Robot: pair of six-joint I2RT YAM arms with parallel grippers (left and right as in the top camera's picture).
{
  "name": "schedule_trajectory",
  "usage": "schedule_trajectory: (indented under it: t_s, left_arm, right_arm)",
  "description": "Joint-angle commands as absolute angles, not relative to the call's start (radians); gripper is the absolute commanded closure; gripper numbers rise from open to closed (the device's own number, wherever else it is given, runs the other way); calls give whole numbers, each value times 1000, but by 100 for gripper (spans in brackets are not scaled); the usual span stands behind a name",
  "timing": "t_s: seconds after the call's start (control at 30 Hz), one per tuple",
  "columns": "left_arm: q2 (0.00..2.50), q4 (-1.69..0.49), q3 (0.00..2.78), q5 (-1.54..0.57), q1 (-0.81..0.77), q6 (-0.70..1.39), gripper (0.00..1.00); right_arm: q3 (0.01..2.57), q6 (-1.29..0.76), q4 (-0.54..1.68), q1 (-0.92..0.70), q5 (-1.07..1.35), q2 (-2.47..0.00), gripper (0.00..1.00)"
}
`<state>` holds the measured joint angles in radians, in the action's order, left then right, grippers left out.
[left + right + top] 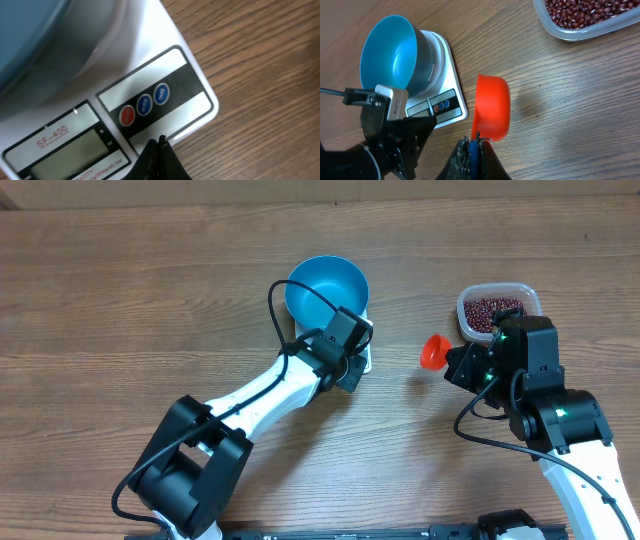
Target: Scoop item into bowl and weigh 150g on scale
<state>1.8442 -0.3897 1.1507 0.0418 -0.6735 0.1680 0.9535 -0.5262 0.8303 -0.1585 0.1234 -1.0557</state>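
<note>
Beans (585, 12) fill the clear tub (559, 33); the empty bowl (390, 55) sits on the scale (451, 67). Right tool (476, 140) clamps an orange scoop (492, 107). Left wrist view alone shows the left tool (160, 147) closed, empty, beside the scale's buttons (145, 105).

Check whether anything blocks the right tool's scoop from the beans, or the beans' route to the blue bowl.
Nothing visible lies between the scoop and the beans in the tub. Toward the bowl, the left tool is at the scale's buttons, just beside that route.
</note>
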Motion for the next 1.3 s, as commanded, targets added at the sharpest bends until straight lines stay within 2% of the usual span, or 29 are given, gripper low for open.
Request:
schedule_trajectory:
  t_s: [0.0,0.3,1.27]
  left_arm:
    - [1859,-390,1147,194,-731,210,96]
    - [1855,-398,1147,398,-792,202,96]
    - [1898,-316,1147,347,-764,202,96]
  right_arm:
    - [985,-521,826,-155,124,-1050,96]
    - [985,-522,826,-156,125,-1050,96]
    - [985,-514,826,-156,134,-1050,96]
